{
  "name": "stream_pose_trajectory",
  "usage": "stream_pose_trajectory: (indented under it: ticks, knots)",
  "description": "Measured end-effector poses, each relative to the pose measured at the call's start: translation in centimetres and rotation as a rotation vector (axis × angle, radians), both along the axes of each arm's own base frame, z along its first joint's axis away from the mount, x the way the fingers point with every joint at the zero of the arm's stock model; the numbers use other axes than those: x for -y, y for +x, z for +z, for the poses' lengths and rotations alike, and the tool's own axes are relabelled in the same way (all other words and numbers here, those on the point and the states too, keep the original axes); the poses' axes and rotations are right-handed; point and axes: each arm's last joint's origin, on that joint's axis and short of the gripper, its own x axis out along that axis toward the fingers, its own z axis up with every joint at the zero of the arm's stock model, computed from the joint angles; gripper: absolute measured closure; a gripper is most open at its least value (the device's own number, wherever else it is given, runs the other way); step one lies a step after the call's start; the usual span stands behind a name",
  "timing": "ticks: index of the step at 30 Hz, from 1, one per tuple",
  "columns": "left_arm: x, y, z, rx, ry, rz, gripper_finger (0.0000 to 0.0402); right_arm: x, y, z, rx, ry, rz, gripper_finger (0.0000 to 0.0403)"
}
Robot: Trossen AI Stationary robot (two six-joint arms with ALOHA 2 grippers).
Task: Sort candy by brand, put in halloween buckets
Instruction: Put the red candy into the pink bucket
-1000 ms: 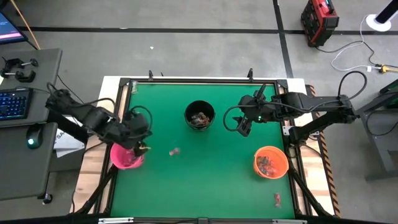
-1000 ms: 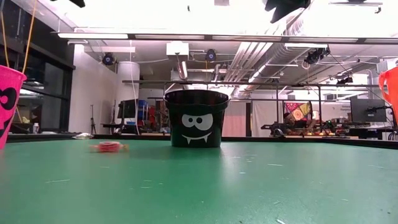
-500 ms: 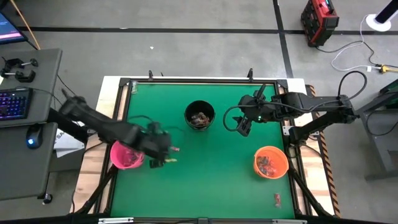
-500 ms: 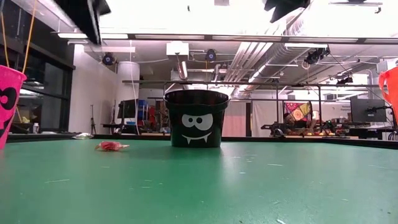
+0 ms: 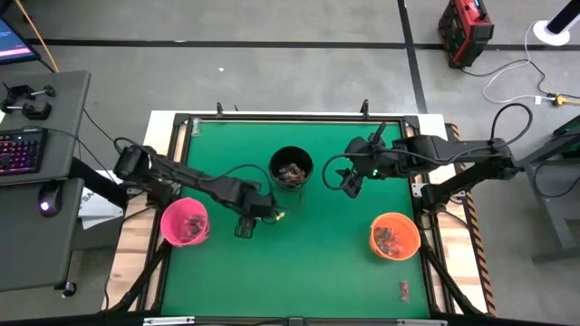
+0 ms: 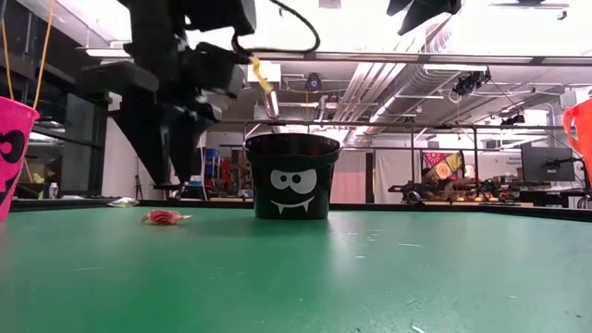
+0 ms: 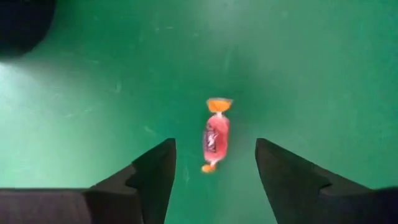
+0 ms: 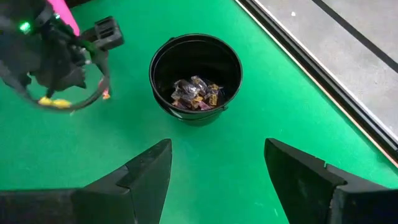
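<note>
A red-wrapped candy (image 7: 215, 135) with orange twisted ends lies flat on the green table (image 5: 317, 263), also seen in the low view (image 6: 165, 217). My left gripper (image 7: 214, 148) hangs open just above it, one finger on either side, touching nothing (image 6: 171, 171). In the high view the gripper (image 5: 248, 222) covers the candy. The pink bucket (image 5: 184, 223) stands at the left, the black bucket (image 5: 291, 168) at the far middle and the orange bucket (image 5: 394, 235) at the right, each with candy inside. My right gripper (image 5: 349, 184) waits open beside the black bucket (image 8: 196, 74).
One more candy (image 5: 404, 290) lies near the table's front right corner. The table is framed by a dark rail (image 5: 272, 118). A desk with a keyboard (image 5: 20, 149) and mouse stands off the left side. Bare green surface lies between the buckets at the front middle.
My left gripper has gone from above the pink bucket toward the table's right edge and come down, and now hangs over the loose candy. The candy has stayed where it was. My right arm has kept still.
</note>
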Motion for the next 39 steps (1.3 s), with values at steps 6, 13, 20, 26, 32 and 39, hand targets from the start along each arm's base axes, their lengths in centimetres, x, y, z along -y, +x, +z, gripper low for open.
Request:
stream_pose_trajectory:
  ticks: [6, 13, 20, 26, 32, 39]
  knots:
    - [-0.6, -0.1, -1.5, 0.034, -0.071, -0.026, 0.0188, -0.1, 1.0, -0.9, -0.04, -0.009, 0.006, 0.0153]
    - [-0.9, -0.6, -2.8, 0.036, -0.013, -0.016, 0.0188, -0.3, 2.3, -2.2, -0.102, -0.017, 0.008, 0.0153]
    - [-1.0, -1.7, -4.3, -0.006, -0.042, -0.023, 0.0188, -0.3, 2.7, -2.7, -0.128, -0.019, 0.01, 0.0153]
    - [-1.0, -1.7, -4.7, 0.039, -0.049, -0.033, 0.02, -0.3, 2.7, -2.7, -0.128, -0.019, 0.01, 0.0153]
    - [-1.5, -1.5, -4.7, 0.041, -0.088, 0.038, 0.0358, -0.3, 2.7, -2.7, -0.128, -0.019, 0.01, 0.0153]
    - [-2.0, -1.8, -0.9, 0.171, -0.122, 0.159, 0.0388, -0.3, 2.7, -2.7, -0.134, -0.029, 0.024, 0.0153]
